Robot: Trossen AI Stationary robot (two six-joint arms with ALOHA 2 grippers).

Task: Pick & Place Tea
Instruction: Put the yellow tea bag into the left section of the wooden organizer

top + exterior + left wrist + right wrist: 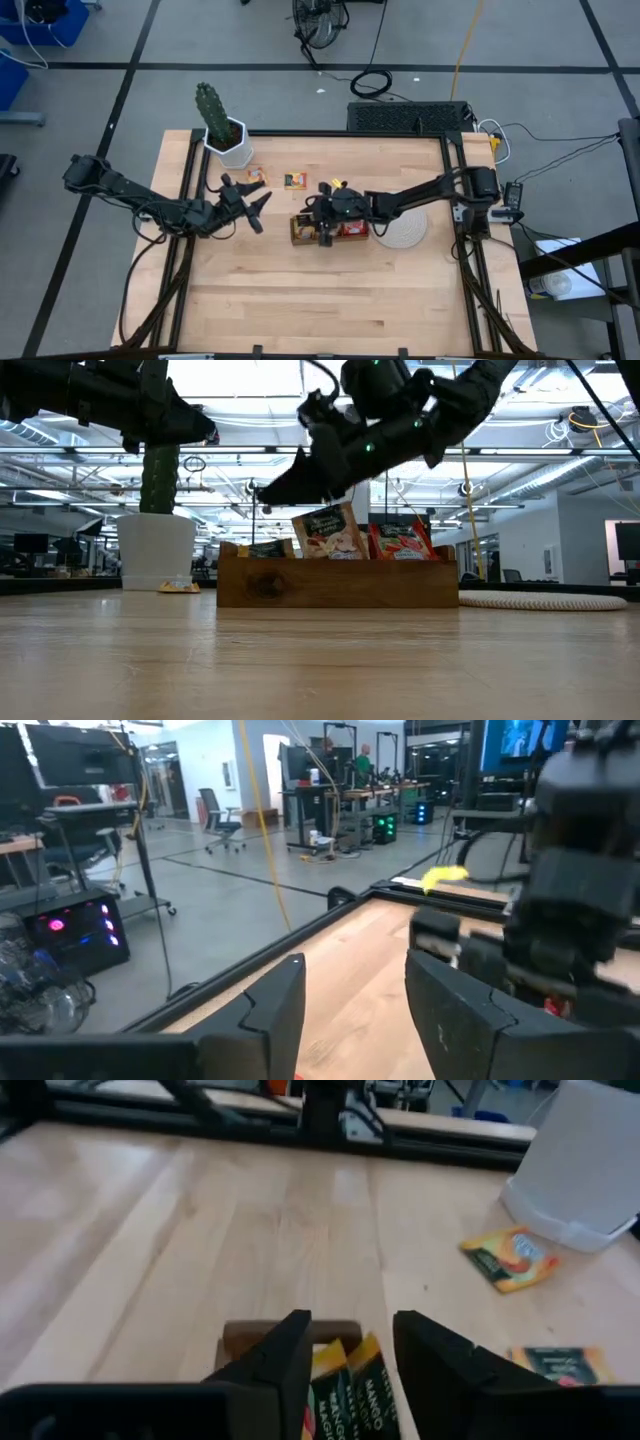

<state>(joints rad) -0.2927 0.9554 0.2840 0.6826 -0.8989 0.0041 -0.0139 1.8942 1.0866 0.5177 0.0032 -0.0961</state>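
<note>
The tea sits in two places: several sachets stand upright in the wooden tray near the middle of the surface, and two more lie flat on the wood beyond it. One loose orange sachet lies just beside the white pot of the cactus; another loose sachet lies between that one and the tray, apart from both.

In the low view the tray holds a tan sachet leaning slightly, a red sachet beside it, and a darker one at the other end (its print is too small to read). In the right wrist view the yellow sachets in the tray carry the word "MANGO" along their edge.

The right hand hovers directly over the tray, its fingers apart with nothing between them. The left hand hangs above bare wood between the pot and the tray, fingers apart and empty.

A round whitish disc lies just beside the tray, under the right arm. The near half of the surface is open wood. A dark metal frame runs along the far edge and both sides.
</note>
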